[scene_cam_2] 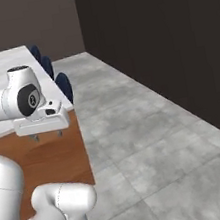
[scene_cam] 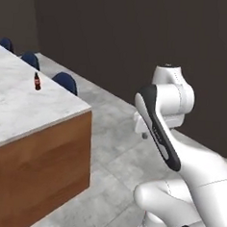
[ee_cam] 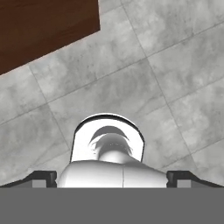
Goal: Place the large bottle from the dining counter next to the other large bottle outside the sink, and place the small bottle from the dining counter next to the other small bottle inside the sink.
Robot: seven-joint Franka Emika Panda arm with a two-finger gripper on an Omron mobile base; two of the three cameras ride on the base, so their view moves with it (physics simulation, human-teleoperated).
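Grey stone tiles (scene_cam_2: 152, 140) are covering the floor, mottled and square-cut, and dark matte walls (scene_cam: 121, 34) are closing the room behind. We are looking at the dining counter (scene_cam: 24, 103), a long surface of white-grey veined marble sitting on a plain brown wood panel base. Blue rounded stools (scene_cam: 65, 81) are lining its far side. A small bottle (scene_cam: 37, 81) is standing upright on the marble near the far edge, long axis vertical, neck pointing up; it is dark brown with a red band, and finer detail is too small for us to tell. We are seeing the gripper (scene_cam_2: 47, 136) hanging off the counter's end, well apart from the bottle, pointing down at the floor. Its jaws are standing wide apart and holding nothing. In the hand view, the wood panel's corner is showing above bare tiles.
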